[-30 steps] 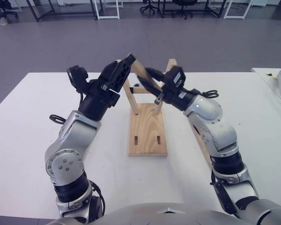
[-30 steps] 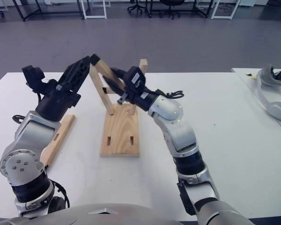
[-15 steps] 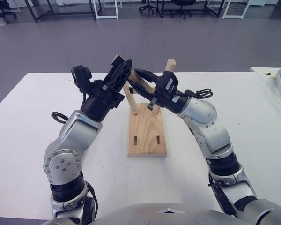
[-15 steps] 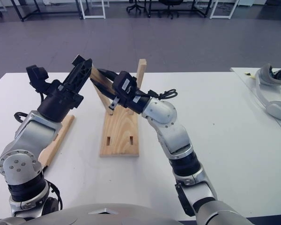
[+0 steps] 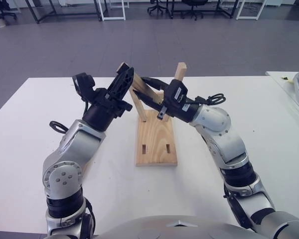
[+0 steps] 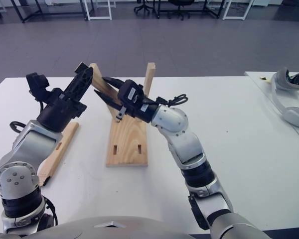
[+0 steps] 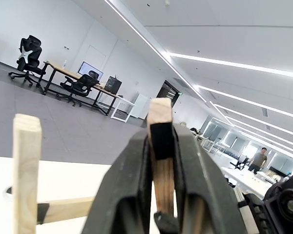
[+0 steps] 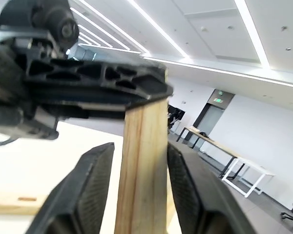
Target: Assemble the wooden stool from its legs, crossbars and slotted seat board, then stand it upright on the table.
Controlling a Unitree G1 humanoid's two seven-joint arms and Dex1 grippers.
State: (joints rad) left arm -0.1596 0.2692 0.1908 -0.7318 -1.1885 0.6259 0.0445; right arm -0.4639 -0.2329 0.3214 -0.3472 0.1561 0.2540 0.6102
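**Both arms swing left, tipping the crossbar**

Left gripper (image 5: pixel 125 77) clamps the top of a wooden crossbar (image 5: pixel 139 105), which leans toward 10 o'clock. Right gripper (image 5: pixel 147 92) straddles it just below, fingers apart. Slotted seat board (image 5: pixel 157 142) lies flat mid-table. The wood looks stiff, light and smooth, so hold it on the broad faces, low down.

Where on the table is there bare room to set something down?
Free: the table right of the right arm, out to its edge, and the near strip before the board. Crowded: the board's far end, where left gripper and right gripper meet at a crossbar; the left side, where a loose wooden piece lies.
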